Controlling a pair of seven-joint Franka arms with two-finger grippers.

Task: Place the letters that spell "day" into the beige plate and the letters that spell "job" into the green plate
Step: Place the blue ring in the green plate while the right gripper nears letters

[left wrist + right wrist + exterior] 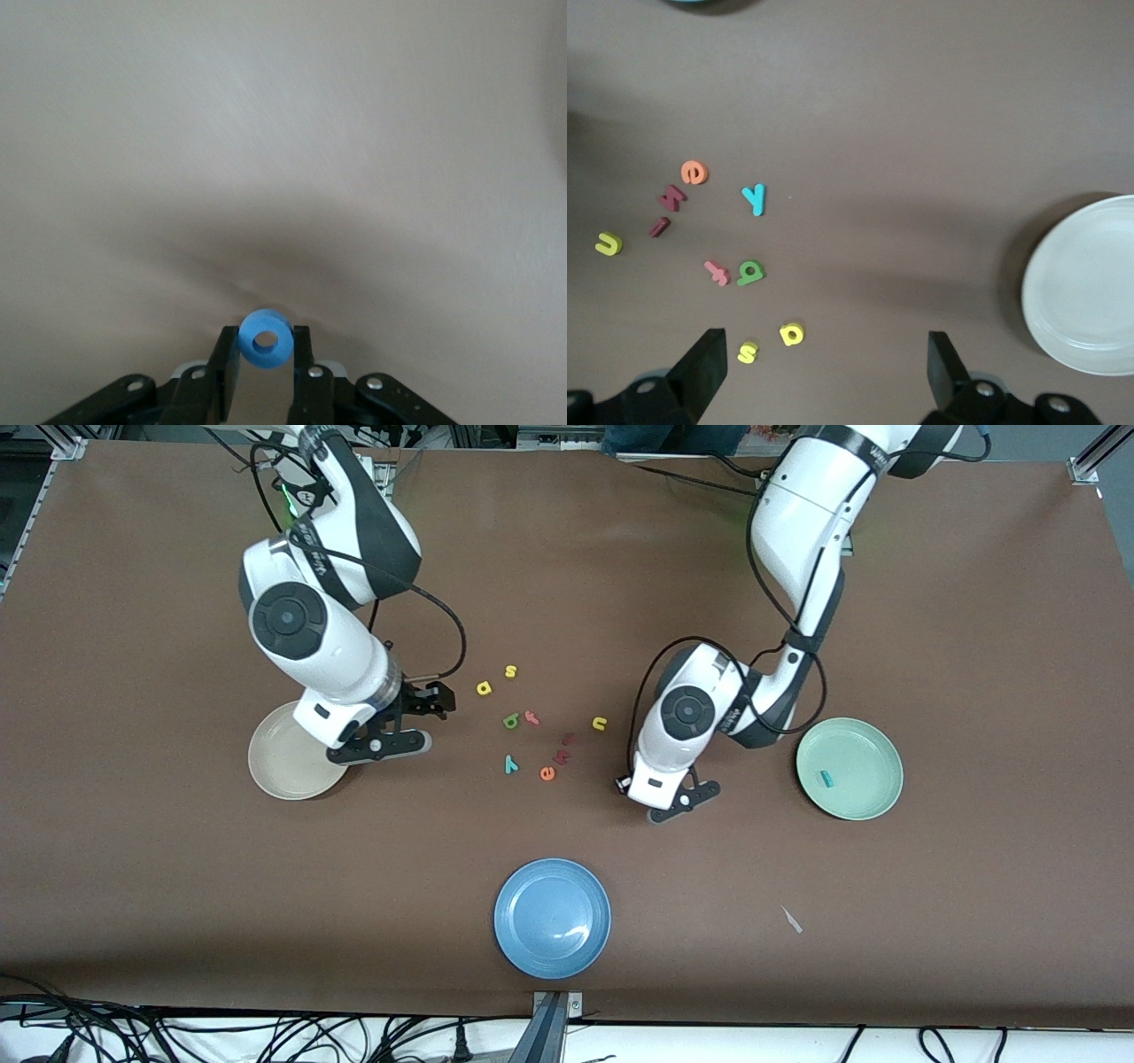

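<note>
- The left gripper [266, 367] pinches the blue "o" [266, 337] low over the bench [797, 921], near the green plate [873, 735].
- The teal "j" [827, 779] lies in that plate.
- The right gripper [828, 367] hangs wide open and empty beside the beige plate [275, 766].

The left arm reaches down low over the table, its left gripper [266, 367] with both fingers pressed against a small blue ring-like "o" [265, 337]. The right arm is bent at the elbow, its right gripper [824, 363] hanging with fingers spread wide, holding nothing.
</note>
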